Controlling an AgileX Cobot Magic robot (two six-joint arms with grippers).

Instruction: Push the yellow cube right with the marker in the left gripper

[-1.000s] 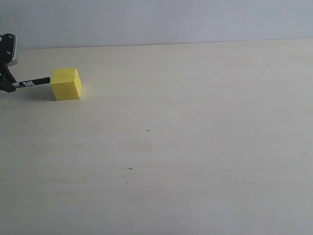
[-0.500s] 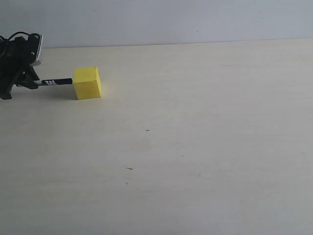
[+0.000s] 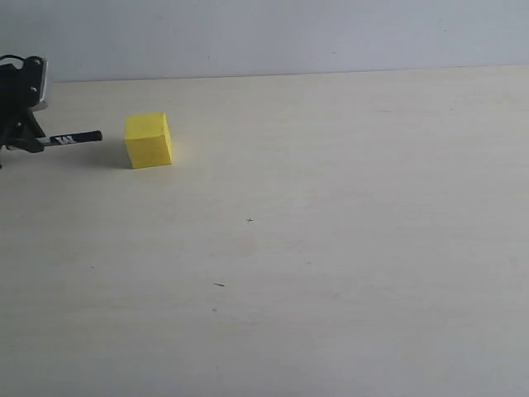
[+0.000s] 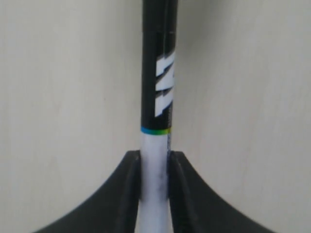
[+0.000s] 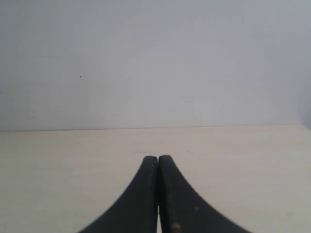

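Observation:
The yellow cube [image 3: 149, 140] rests on the pale table at the far left of the exterior view. The marker [image 3: 74, 138] lies level, its black tip pointing at the cube with a small gap between them. My left gripper [image 3: 35, 142] is shut on the marker's white barrel [image 4: 154, 165]; the black cap with its white mark [image 4: 164, 85] sticks out ahead of the jaws. The cube is out of the left wrist view. My right gripper [image 5: 158, 158] is shut with nothing in it, over bare table facing the wall, and is out of the exterior view.
The pale wooden table [image 3: 331, 248] stretches wide to the right of the cube, with only tiny dark specks [image 3: 218, 284] on it. A grey wall [image 3: 289, 33] runs along the table's back edge.
The cube slid right under the marker's push between the two earlier frames. Since then my left gripper has drawn back left, opening a gap between marker tip and cube.

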